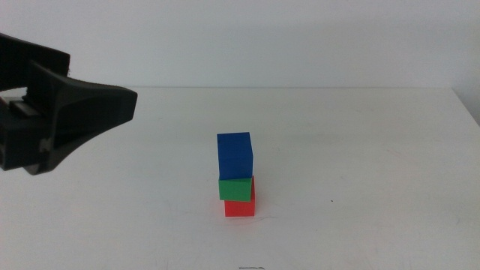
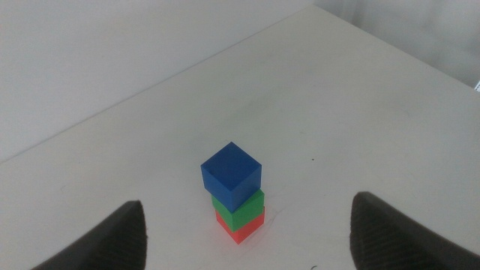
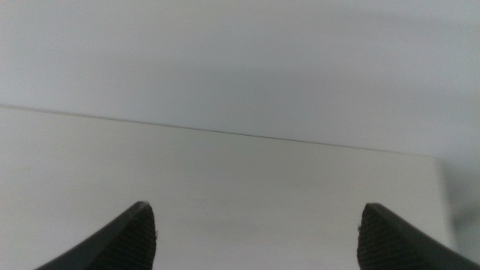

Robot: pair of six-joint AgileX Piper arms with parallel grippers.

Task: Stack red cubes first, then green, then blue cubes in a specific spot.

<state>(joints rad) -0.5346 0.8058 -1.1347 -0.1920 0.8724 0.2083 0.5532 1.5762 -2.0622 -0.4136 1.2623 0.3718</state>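
Note:
A three-cube stack stands on the white tabletop point(image 1: 360, 150) near the middle. The red cube point(image 1: 240, 208) is at the bottom, the green cube point(image 1: 235, 188) sits on it, and the blue cube point(image 1: 235, 157) is on top, slightly turned. In the left wrist view the same blue cube point(image 2: 231, 175), green cube point(image 2: 244, 210) and red cube point(image 2: 241, 227) lie ahead of and below the jaws. My left gripper point(image 1: 112, 105) hangs open and empty, raised, to the left of the stack and clear of it. My right gripper point(image 3: 256, 205) is open and empty, out of the middle view.
The table's far edge point(image 3: 225, 133) meets a pale wall. A right-hand table edge point(image 1: 466, 105) shows at the far right. Nothing else stands on the white surface in view.

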